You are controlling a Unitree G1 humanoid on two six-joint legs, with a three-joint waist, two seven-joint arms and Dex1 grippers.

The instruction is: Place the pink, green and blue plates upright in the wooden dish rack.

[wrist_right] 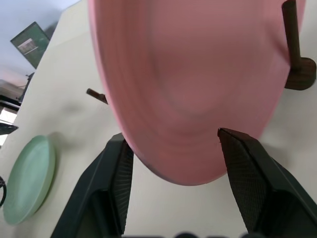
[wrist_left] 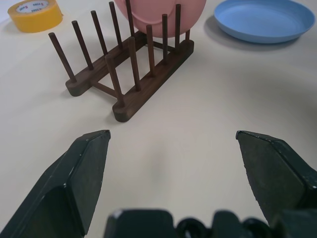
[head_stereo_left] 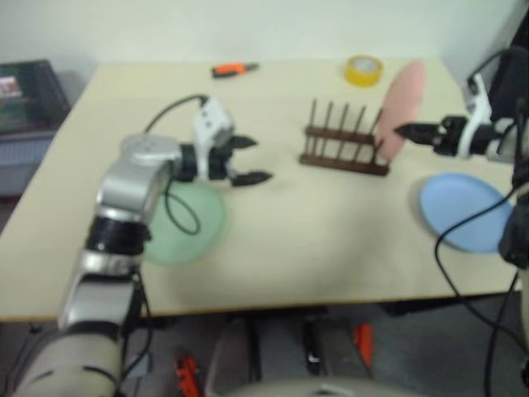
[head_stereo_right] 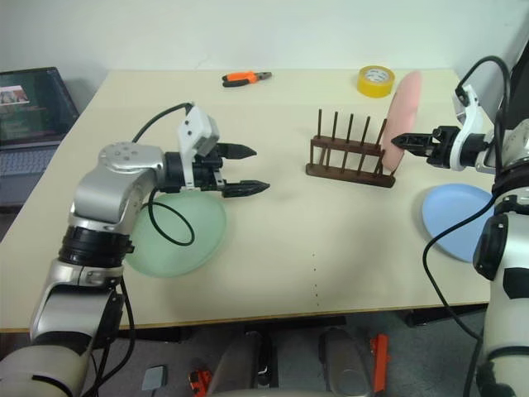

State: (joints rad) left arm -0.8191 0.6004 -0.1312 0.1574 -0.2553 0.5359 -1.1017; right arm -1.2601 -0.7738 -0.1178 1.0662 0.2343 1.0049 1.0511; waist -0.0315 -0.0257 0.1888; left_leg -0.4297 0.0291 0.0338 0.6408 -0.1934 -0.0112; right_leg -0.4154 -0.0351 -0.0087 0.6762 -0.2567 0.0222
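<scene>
The pink plate [head_stereo_right: 403, 121] stands upright in the wooden dish rack [head_stereo_right: 350, 156] between the right pincer's [head_stereo_right: 402, 141] parted fingers (grip apparently released), while the blue plate [head_stereo_right: 459, 220] lies flat on the table [head_stereo_right: 331, 248] beside that arm.

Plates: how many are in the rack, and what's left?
One looks done: the pink plate stands upright in the end slot of the wooden rack. The right claw is beside its rim with fingers spread either side, apparently letting go. Left to do: the green plate and the blue plate, both flat on the table. The left claw hangs open near the green one.
</scene>
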